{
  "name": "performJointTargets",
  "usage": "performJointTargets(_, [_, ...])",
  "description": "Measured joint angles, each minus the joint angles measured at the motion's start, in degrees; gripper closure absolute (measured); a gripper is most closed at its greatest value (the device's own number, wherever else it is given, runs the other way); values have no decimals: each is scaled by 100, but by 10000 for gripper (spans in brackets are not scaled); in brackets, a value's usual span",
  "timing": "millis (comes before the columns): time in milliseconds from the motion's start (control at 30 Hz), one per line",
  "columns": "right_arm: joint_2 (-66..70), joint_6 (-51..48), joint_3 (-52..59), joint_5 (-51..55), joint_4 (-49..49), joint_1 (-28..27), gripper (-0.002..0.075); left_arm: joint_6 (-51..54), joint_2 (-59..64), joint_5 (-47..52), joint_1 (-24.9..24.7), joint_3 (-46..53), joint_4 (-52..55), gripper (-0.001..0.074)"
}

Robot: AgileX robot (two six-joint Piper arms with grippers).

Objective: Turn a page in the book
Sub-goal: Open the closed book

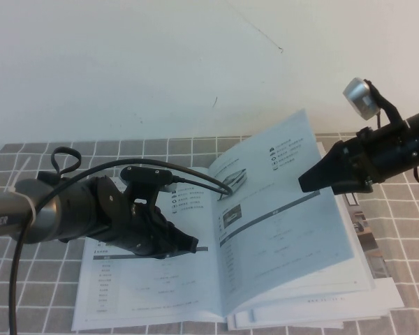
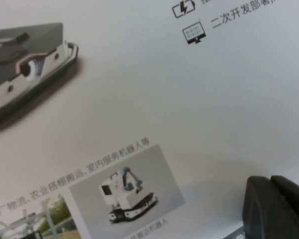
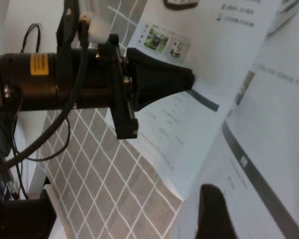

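Open book (image 1: 195, 279) on my checked table (image 1: 28, 307), glossy white page (image 1: 293, 202) lifted, my left pincer (image 1: 185, 244) pressing the left sheet, grip unclear, my right pincer (image 1: 314, 180) wide at the raised page.

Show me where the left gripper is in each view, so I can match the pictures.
High view: left gripper left of centre, over the book's left-hand sheet.
Left wrist view: only its dark fingertips at the corner, shut, over the paper.
Right wrist view: left gripper, black cone pointing at the book.
Shared landmark: the lifted page, right gripper beside it.
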Motion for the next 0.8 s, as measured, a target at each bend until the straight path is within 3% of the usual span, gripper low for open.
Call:
performJointTargets(300, [0,34,0,8,53,269,329,0,0,0,0,0,-5,738])
performJointTargets(800, [-116,-243,0,8,1356,466,329,-14,0,-14,0,0,-27,738])
